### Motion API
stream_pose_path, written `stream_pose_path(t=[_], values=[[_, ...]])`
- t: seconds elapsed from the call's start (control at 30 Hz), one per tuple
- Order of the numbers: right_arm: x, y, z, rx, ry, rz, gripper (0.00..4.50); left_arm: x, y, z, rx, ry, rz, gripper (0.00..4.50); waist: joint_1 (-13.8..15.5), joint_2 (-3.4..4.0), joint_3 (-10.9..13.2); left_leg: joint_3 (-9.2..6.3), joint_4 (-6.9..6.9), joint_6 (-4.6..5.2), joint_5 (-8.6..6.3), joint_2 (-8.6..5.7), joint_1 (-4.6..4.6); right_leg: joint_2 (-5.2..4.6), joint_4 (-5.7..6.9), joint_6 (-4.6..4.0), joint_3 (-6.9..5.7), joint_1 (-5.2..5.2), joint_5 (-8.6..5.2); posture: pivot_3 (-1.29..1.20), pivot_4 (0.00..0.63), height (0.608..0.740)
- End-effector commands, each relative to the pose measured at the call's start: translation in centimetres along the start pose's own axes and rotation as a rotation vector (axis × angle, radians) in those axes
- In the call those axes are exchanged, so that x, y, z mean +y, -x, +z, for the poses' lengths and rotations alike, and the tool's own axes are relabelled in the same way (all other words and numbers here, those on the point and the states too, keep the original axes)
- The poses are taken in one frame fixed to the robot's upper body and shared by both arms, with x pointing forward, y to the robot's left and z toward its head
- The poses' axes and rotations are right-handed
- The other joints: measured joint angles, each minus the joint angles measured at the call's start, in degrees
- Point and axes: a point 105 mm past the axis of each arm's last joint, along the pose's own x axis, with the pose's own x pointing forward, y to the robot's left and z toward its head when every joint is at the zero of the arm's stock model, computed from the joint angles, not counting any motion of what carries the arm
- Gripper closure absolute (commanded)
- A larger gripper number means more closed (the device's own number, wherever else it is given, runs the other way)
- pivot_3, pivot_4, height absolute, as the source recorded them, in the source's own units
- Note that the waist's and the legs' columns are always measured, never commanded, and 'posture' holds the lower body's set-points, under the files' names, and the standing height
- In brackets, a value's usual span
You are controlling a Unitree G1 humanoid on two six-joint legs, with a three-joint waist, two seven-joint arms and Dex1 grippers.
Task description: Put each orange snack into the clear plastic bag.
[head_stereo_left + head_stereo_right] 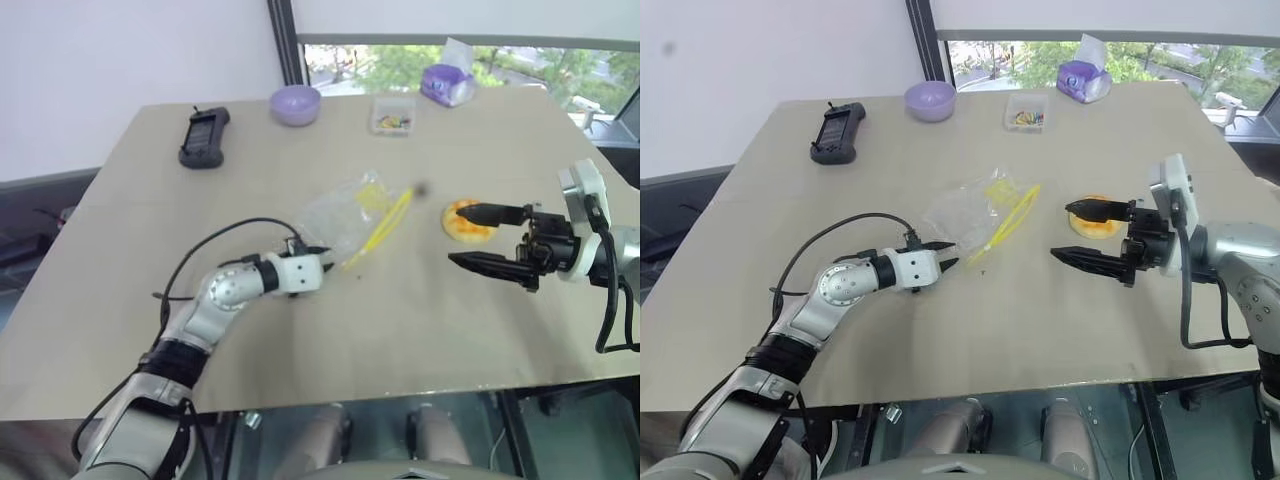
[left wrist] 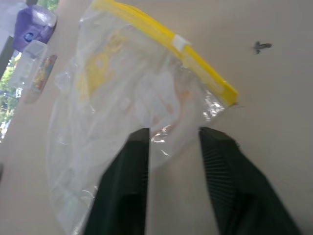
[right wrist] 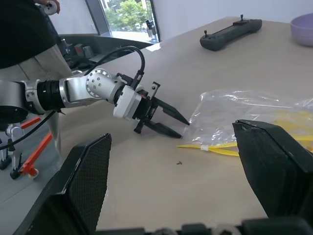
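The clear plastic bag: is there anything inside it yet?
The clear plastic bag lies flat with no bun inside; only yellow print shows through. The orange snack sits apart on the table.

A beige table (image 1: 300,330) carries the clear plastic bag (image 1: 340,215) near its middle, the orange snack (image 1: 462,222) to the right of it, and along the far edge 1 black controller (image 1: 204,137), 1 purple bowl (image 1: 295,104), 1 small clear box (image 1: 392,116) and 1 purple tissue pack (image 1: 447,84).
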Motion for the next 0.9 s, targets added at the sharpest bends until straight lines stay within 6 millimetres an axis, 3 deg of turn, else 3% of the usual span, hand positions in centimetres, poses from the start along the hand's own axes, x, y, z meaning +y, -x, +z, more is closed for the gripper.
stream_pose_path(t=[0.03, 0.3, 0.53, 0.73, 0.9], values=[[0.4, 0.2, 1.1, -0.033, 0.049, 0.001, 0.18, -3.1, 0.4, -3.6, 0.14, 0.091, -0.061, 4.38, -0.2, 0.04, 0.0, 0.0, -0.05, 0.0, 0.0, 0.0, 0.14, 0.0, -0.03, 0.0, 0.0, 0.17, -0.01, 0.0, 0.15, 0.736], [0.3, 0.1, 1.1, -0.033, 0.047, 0.004, 0.18, -1.1, 0.6, -1.1, -0.011, 0.048, 0.13, 4.38, -0.1, 0.23, -0.1, 0.0, -0.09, 0.01, -0.01, 0.05, 0.32, 0.02, -0.05, 0.02, 0.01, 0.28, -0.01, 0.0, 0.15, 0.736], [-0.1, -0.6, 0.9, -0.03, 0.087, -0.025, 0.18, -0.3, 2.9, 0.5, -0.112, 0.084, 0.298, 4.38, -0.2, -0.24, 0.2, -0.02, -0.1, 0.06, -0.06, 0.04, 0.08, 0.01, -0.25, 0.0, -0.01, 0.19, -0.01, 0.0, 0.15, 0.736], [-2.1, -4.1, -0.9, 0.055, 0.341, -0.141, 0.18, 0.5, 5.2, 1.3, -0.129, 0.16, 0.413, 4.38, -0.9, -0.39, 0.3, 0.15, -0.1, -0.17, 0.08, 0.05, -0.89, -0.04, -0.25, -0.01, 0.15, -0.87, 0.0, 0.0, 0.15, 0.736], [-2.9, -7.1, -3.5, 0.112, 0.532, -0.151, 0.18, -0.3, 5.4, 1.6, -0.106, 0.166, 0.388, 4.38, -0.5, -0.6, 0.5, 0.15, -0.1, -0.18, 0.08, 0.04, -0.98, 0.05, -0.28, -0.02, 0.1, -0.96, -0.01, 0.0, 0.15, 0.736]])
